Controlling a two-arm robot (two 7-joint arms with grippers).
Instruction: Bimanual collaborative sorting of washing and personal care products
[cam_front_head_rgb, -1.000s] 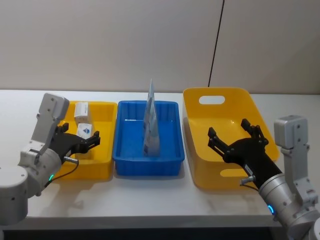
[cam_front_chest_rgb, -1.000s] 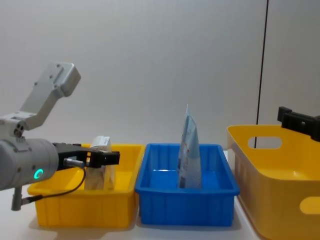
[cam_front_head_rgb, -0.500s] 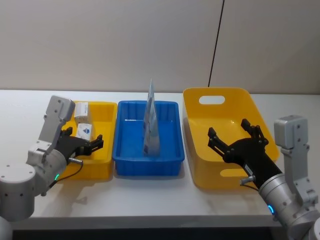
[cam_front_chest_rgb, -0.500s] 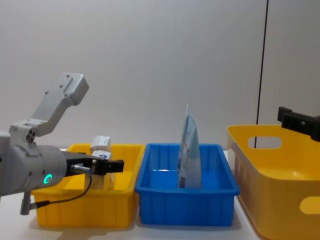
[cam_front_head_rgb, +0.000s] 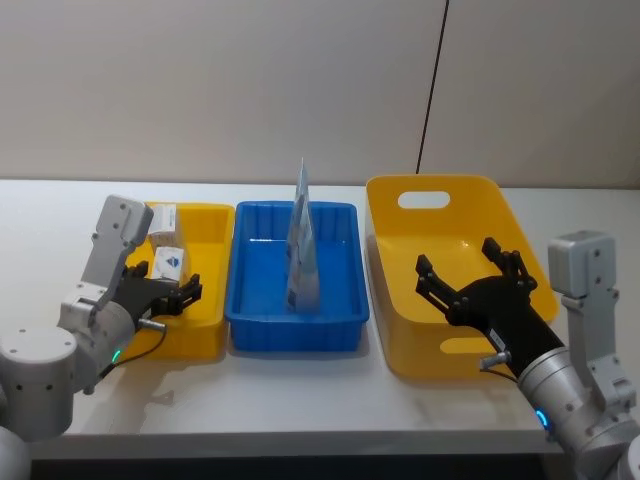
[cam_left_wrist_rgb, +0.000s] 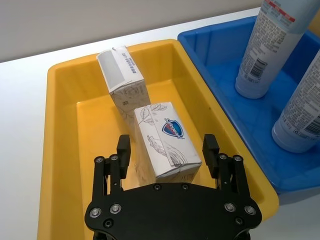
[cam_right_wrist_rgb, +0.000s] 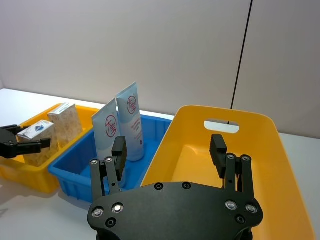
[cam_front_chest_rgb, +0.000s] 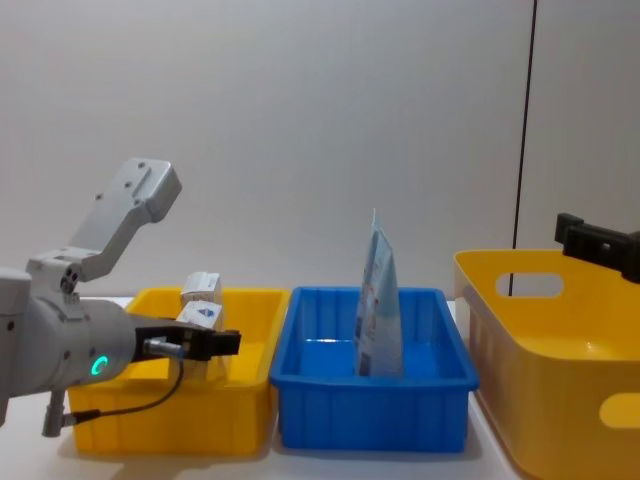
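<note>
Two products lie in the small yellow bin (cam_front_head_rgb: 213, 211): a whitish pack with a blue oval logo (cam_left_wrist_rgb: 167, 142) and, behind it, a tan speckled box with a white top (cam_left_wrist_rgb: 121, 75). My left gripper (cam_left_wrist_rgb: 166, 149) hovers open at the near end of the pack, a finger on each side and not touching it. In the head view, that left gripper (cam_front_head_rgb: 168, 297) hangs over the bin's near half. Light-blue pouches (cam_front_head_rgb: 302, 250) stand upright in the blue bin (cam_front_head_rgb: 295, 335). The right gripper (cam_front_head_rgb: 470, 285) is open and holds nothing above the large yellow bin (cam_front_head_rgb: 440, 190).
The three bins stand side by side on the white table (cam_front_head_rgb: 300, 400), close together. A wall (cam_front_head_rgb: 250, 90) rises right behind them. Bare table lies in front of the bins.
My left gripper has moved a little lower, toward the whitish pack lying in the small yellow bin. The right arm has not moved.
</note>
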